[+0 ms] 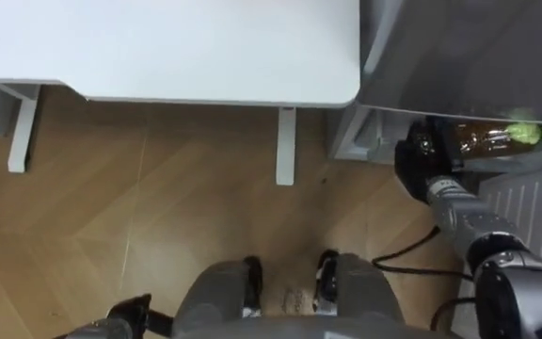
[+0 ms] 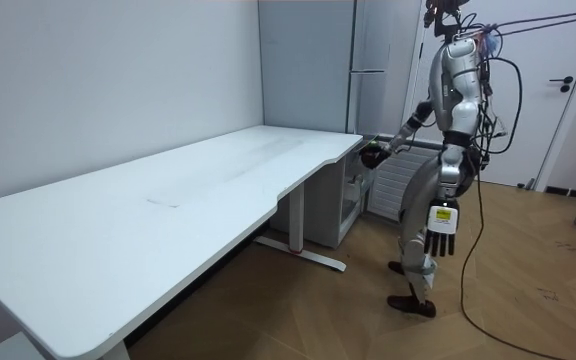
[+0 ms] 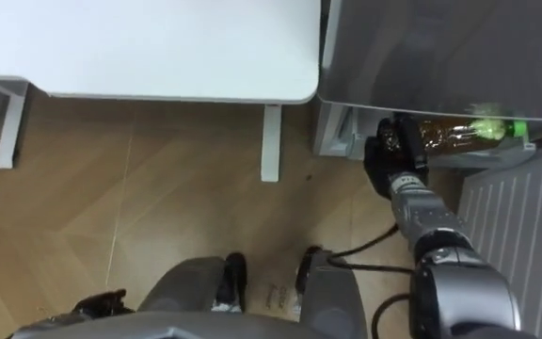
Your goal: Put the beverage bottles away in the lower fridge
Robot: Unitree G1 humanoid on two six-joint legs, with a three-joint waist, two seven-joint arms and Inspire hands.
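A clear bottle of brown drink (image 1: 483,139) with a green cap lies sideways at the open lower part of the grey fridge (image 1: 459,47). My right hand (image 1: 420,155) is curled round its base, arm stretched forward to the right. The cap end points right, tucked under the fridge's upper body. The same bottle (image 3: 450,134) and right hand (image 3: 393,151) show in the right eye view. My left hand (image 2: 442,232) hangs at my side with straight fingers, holding nothing. In the room view I stand facing the fridge (image 2: 368,60), at the end of the white table.
The white table (image 1: 158,47) spans the top left, its leg (image 1: 286,146) on the wooden floor just left of the fridge. A pale ribbed panel (image 1: 530,202) stands low on the right, beside my right arm. A dark cable (image 1: 407,254) trails across the floor.
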